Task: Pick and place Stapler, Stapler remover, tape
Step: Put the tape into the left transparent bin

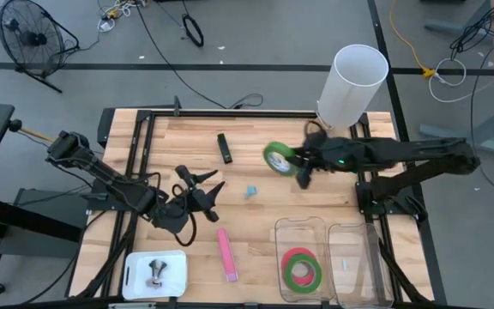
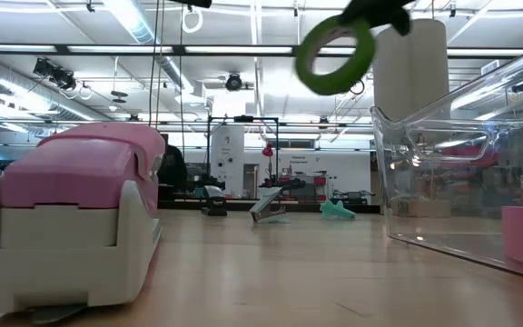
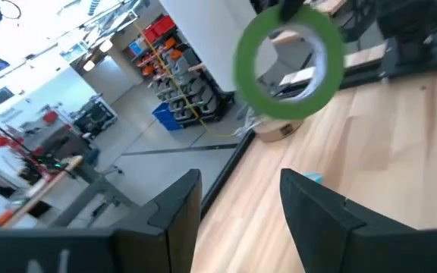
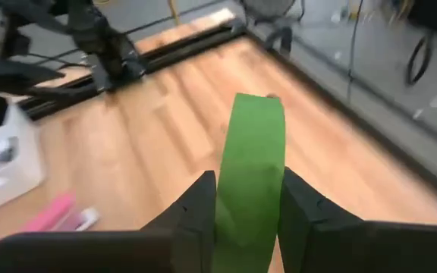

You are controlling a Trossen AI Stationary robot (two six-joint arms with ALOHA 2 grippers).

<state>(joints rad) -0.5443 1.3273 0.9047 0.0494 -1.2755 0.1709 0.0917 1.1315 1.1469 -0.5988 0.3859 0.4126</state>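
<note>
Tape (image 1: 276,158), green roll, up off desk (image 1: 256,223), pinched edge-on between right hand (image 1: 299,163) fingers near desk middle, seen as ring in low view (image 2: 334,53). Left hand (image 1: 197,189) spread, empty, high over desk on left side. Risks, judged: thin edge grip, so roll could swivel or slip during carry; could clip clear bin (image 1: 301,225) wall on approach; if dropped on edge, likely rolls away. Clear bin holds red-pink roll (image 1: 299,257) and another green roll (image 1: 304,273), overlapping. Second clear bin (image 1: 360,257) beside it, contents unclear. White tray (image 1: 140,275) holds small metal item, maybe staple remover. Pink stapler (image 1: 227,255) on desk, outside bins.
</note>
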